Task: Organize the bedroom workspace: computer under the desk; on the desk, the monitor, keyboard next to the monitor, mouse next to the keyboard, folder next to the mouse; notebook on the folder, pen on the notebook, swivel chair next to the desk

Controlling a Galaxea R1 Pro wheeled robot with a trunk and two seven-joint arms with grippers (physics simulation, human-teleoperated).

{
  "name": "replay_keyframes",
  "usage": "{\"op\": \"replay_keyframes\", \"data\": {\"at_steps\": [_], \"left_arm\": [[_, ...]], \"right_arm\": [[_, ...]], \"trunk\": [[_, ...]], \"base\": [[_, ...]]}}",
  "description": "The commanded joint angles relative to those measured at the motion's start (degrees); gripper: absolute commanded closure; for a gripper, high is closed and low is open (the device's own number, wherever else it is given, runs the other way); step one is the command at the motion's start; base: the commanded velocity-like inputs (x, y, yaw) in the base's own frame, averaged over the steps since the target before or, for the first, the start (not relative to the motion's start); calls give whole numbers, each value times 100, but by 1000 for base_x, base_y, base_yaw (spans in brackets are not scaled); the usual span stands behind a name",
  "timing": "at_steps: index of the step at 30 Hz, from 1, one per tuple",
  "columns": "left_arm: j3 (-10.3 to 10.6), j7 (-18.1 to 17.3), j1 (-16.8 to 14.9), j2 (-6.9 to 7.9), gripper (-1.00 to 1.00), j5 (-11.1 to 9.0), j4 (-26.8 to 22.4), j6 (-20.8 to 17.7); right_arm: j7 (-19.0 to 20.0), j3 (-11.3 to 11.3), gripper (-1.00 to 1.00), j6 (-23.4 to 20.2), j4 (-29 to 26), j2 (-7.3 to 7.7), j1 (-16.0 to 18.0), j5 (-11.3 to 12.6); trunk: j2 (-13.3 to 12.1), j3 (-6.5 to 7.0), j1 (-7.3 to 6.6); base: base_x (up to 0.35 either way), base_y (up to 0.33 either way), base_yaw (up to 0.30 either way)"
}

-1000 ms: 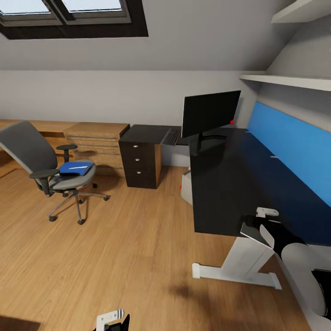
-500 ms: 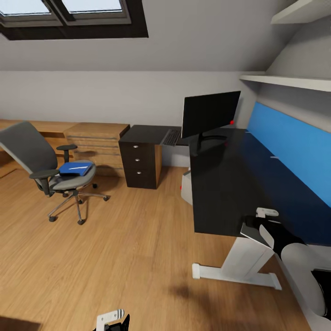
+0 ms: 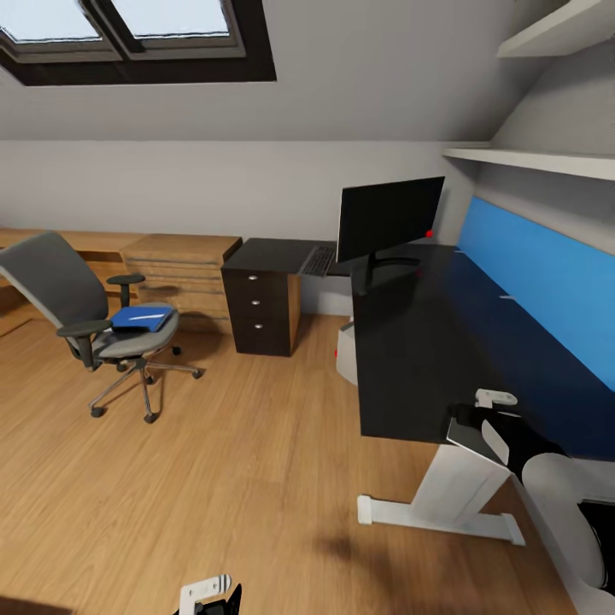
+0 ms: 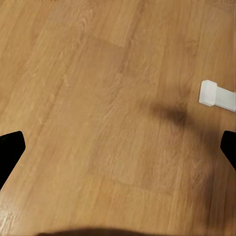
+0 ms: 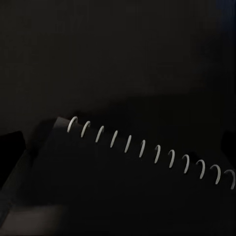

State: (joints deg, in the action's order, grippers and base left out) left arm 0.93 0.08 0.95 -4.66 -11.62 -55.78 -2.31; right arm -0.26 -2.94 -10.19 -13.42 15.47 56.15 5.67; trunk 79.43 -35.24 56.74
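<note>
Notebook [image 5: 123, 182] between fingers [image 5: 11, 147] (spiral-bound) — desk [image 5: 118, 49] beyond.

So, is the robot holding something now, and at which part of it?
The right gripper holds the notebook over the desk, apparently at the edge with its spiral. The left gripper is empty.

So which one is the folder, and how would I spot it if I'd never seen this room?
Find the grey swivel chair standing on the wooden floor, away from the black desk. The folder lies flat on its seat. It is bright blue, the one blue thing on that chair, with a thin white stick across its top.
</note>
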Motion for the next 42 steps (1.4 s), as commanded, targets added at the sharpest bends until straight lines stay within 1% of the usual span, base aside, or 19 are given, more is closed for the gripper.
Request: {"op": "replay_keyframes", "data": {"at_steps": [1, 19, 33, 38, 42], "left_arm": [[4, 1, 2, 1, -100, -59, -12, -24], [4, 1, 2, 0, -100, -59, -12, -24], [21, 1, 2, 0, -100, -59, -12, -24], [14, 1, 2, 0, -100, -59, -7, -24], [11, 1, 2, 0, -100, -59, -4, -24]], "right_arm": [[-4, -14, -100, -29, -12, 0, 0, 60], [-9, -14, -100, -35, -12, -61, 1, 49], [-6, -17, -100, -32, -55, -55, 1, 49], [0, -37, -100, -199, -327, -23, -2, 105], [0, -39, -100, -432, -483, -10, -6, 114]], "trunk": [[2, 5, 0], [2, 167, 0], [2, 288, 0], [2, 325, 0], [2, 354, 0]], "base": [[0, 0, 0], [0, 0, 0], [0, 0, 0], [0, 0, 0], [0, 0, 0]]}}
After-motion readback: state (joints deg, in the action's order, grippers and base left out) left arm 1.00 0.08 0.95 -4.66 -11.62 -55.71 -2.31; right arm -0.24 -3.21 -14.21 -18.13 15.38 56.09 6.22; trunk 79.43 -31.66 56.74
